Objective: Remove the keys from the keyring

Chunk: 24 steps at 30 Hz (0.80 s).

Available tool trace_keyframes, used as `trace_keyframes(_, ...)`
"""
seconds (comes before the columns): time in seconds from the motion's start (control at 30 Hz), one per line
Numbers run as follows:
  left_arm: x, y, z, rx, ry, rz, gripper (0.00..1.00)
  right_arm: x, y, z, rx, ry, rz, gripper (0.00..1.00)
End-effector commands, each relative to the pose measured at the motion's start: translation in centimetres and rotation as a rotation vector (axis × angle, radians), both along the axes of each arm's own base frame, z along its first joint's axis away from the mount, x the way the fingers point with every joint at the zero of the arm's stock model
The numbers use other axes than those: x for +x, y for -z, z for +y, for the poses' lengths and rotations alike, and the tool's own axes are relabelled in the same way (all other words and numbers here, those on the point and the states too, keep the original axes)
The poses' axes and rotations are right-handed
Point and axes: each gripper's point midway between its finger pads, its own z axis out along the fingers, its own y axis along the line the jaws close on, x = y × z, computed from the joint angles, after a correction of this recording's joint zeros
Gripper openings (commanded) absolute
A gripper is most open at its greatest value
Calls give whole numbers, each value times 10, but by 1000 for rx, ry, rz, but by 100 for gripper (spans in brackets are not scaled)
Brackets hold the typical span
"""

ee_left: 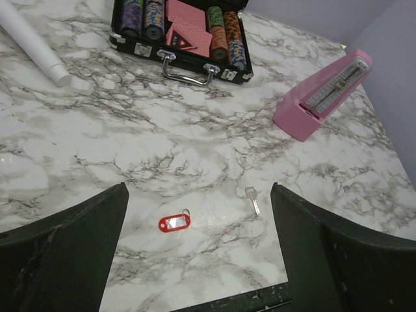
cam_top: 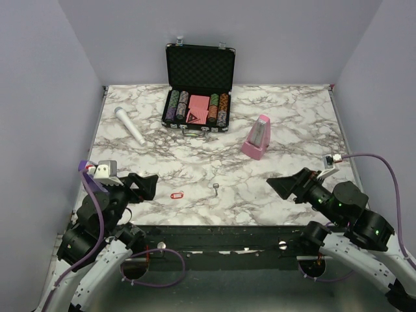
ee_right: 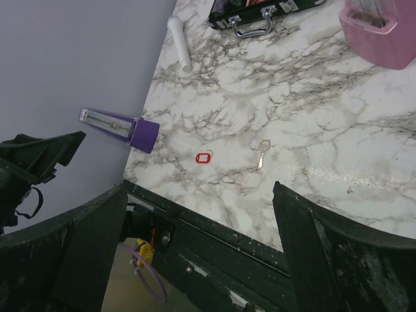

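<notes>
My left end effector is spread wide with nothing between its fingers, and my right end effector is spread just as wide and also holds nothing. Both are held well up over the near edge of the marble table, pointing inward at each other.

The keyring lies flat on the table just ahead of my left end effector, closer to its left finger than to its right. It is a small bright red oval tag with a paler window in its middle and a thin wire loop at one end. The key lies apart from it, not touching, on the side toward my left end effector's right finger. It is tiny and silver-grey, with a rounded head and a short blade, the head farther from me.

From my right end effector, both lie off to its left, and the key is the nearer of the two.

Farther out ahead of that end effector stands a pink metronome.
</notes>
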Motion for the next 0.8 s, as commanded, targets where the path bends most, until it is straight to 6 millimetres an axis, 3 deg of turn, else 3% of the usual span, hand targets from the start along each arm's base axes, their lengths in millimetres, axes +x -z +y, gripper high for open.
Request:
trace_keyframes(0.0,1,1,-4,12,24,0,98,-11,12,2,-28,-57,34,100)
trace_keyframes(0.57,1,2,-5,15,25,4,98,-21,14,15,-46,-145,72,100)
trace_keyframes(0.77,1,2,-5,16,27,3,98,-30,30,25,-119,-219,172,100)
